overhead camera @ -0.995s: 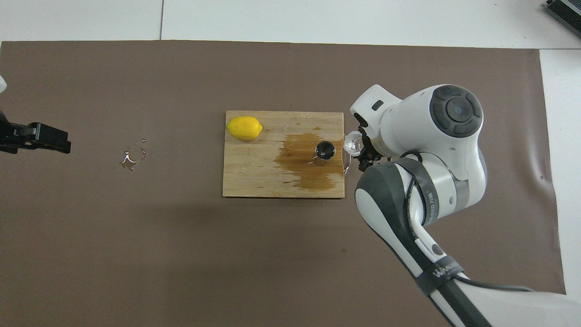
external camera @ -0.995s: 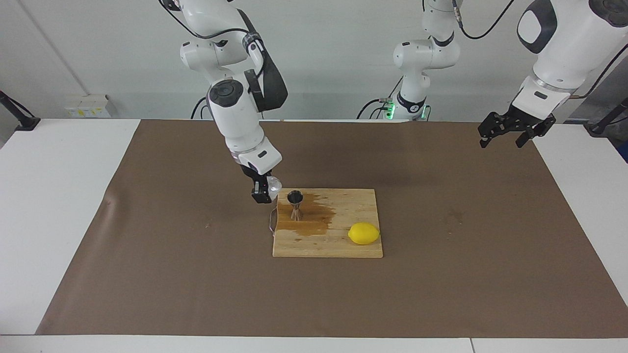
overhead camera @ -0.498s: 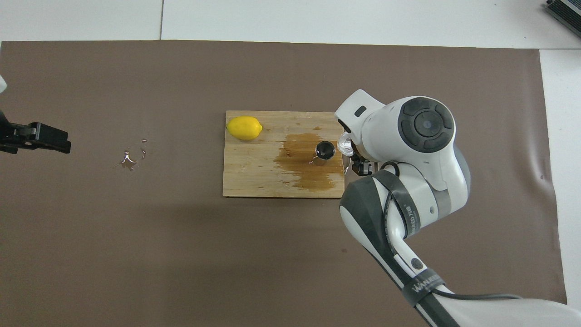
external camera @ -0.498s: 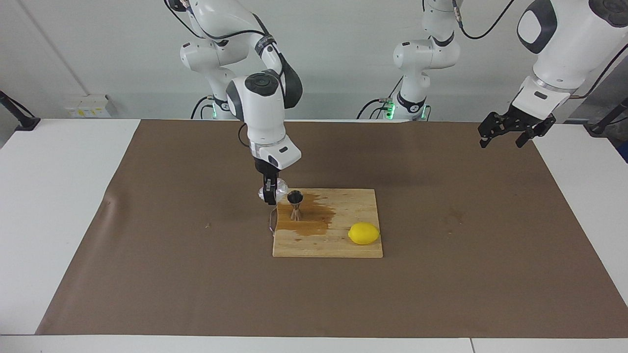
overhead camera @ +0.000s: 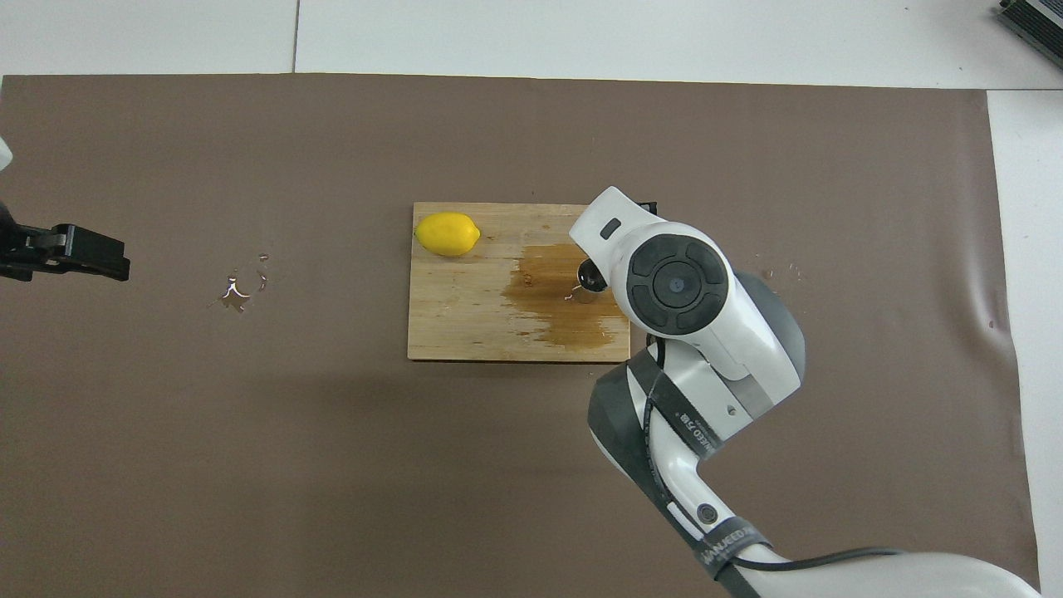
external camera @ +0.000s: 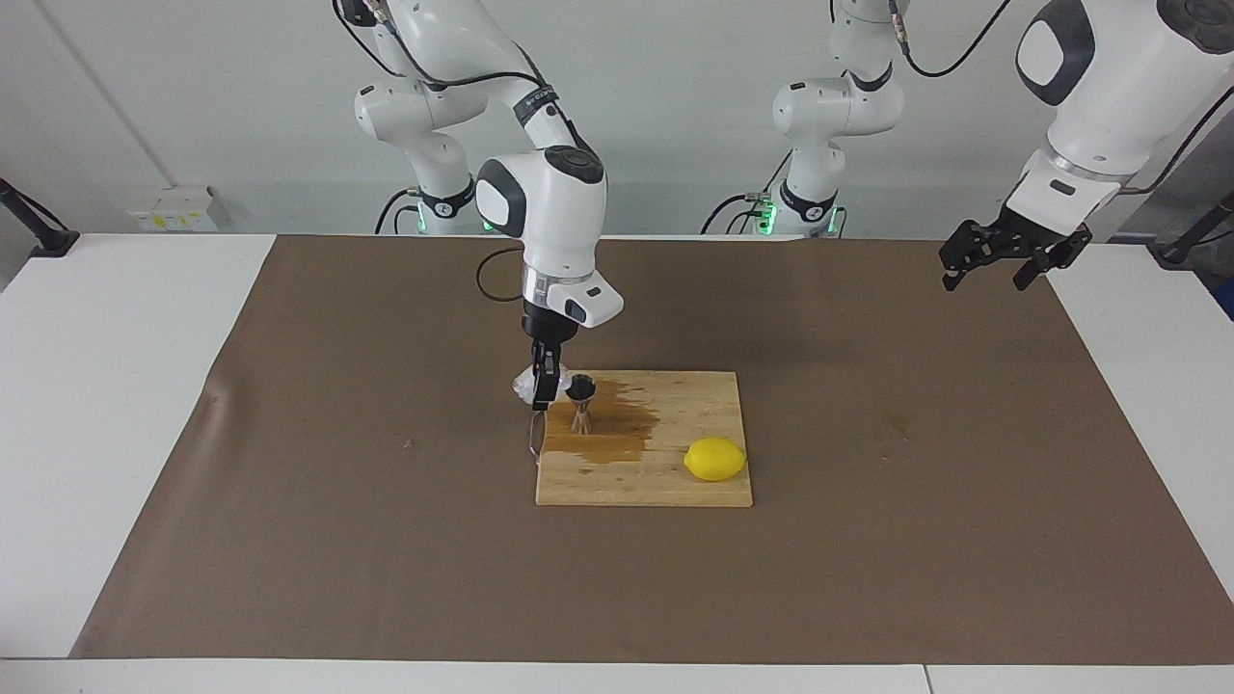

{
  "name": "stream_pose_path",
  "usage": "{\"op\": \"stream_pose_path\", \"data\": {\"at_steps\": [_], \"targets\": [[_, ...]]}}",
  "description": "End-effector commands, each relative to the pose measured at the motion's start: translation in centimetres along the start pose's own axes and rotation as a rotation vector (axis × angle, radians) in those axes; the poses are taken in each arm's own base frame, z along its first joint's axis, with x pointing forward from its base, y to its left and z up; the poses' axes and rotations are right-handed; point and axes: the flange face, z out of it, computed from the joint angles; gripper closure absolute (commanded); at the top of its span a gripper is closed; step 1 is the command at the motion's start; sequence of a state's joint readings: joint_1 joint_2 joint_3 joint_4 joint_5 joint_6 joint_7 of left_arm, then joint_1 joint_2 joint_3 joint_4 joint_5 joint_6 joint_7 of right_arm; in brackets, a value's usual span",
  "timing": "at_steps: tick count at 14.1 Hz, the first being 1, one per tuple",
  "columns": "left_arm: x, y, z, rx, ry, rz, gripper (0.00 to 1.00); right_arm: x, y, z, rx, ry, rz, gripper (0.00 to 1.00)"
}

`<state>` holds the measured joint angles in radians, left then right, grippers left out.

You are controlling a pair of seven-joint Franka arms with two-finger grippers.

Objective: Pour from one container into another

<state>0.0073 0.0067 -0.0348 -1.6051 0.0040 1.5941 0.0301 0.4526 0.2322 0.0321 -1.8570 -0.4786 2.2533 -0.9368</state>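
Observation:
My right gripper (external camera: 542, 386) is shut on the whitish crinkled cup (external camera: 525, 387) and holds it just above the cutting board's edge, right beside the rim of the steel jigger (external camera: 580, 393). The jigger stands upright on the wooden cutting board (external camera: 675, 487), in a dark wet stain (external camera: 617, 434). In the overhead view the right arm's wrist hides the cup and the gripper; only part of the jigger's mouth (overhead camera: 588, 274) shows. My left gripper (external camera: 993, 265) waits open and empty in the air over the mat at the left arm's end, also seen from overhead (overhead camera: 79, 249).
A yellow lemon (external camera: 714, 459) lies on the board's corner toward the left arm's end, farther from the robots than the jigger. Small drops of spilled liquid (overhead camera: 237, 291) lie on the brown mat (external camera: 386, 540) between the board and the left gripper.
The right arm's wrist has shifted a little over the board and turned, with the held cup still beside the jigger's rim. The left arm has not moved.

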Motion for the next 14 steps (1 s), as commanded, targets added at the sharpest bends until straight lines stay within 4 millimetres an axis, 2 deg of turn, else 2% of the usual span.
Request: {"op": "stream_pose_path", "data": {"at_steps": [1, 9, 13, 14], "targets": [[-1.0, -0.1, -0.1, 0.007, -0.009, 0.001, 0.0, 0.6, -0.6, 0.2, -0.041, -0.038, -0.048, 0.74], [-1.1, -0.1, -0.2, 0.007, -0.007, -0.001, 0.0, 1.2, -0.8, -0.4, -0.083, -0.09, -0.094, 0.73], [-1.1, -0.1, -0.2, 0.007, -0.007, -0.001, 0.0, 2.5, -1.6, -0.4, -0.116, -0.137, -0.124, 0.73], [-1.0, -0.1, -0.2, 0.007, -0.006, -0.001, 0.0, 3.4, -2.0, -0.6, -0.124, -0.135, -0.133, 0.73]]}}
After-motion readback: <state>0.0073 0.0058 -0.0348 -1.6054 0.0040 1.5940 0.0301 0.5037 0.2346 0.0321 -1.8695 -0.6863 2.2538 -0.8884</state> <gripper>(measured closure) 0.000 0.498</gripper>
